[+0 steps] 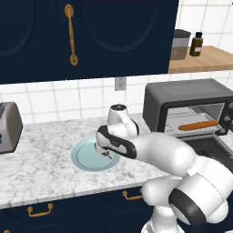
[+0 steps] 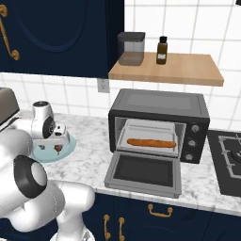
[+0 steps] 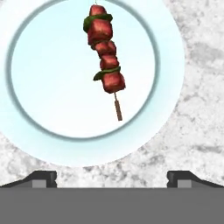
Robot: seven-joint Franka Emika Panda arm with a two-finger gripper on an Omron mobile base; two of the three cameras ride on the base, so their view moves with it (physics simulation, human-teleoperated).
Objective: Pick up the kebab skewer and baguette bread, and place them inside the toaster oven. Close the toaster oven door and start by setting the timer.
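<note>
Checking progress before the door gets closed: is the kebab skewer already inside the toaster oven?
No, the kebab skewer lies on the pale blue plate on the counter; the baguette bread is in the toaster oven.

Glossy white rounded arm [image 1: 173, 159], dark grey joint bands, small dark-tipped claw [image 3: 112, 177]

Pale blue plate [image 1: 84, 157] on marble counter [image 1: 41, 150]; silver toaster [image 1: 8, 127] far left.
</note>
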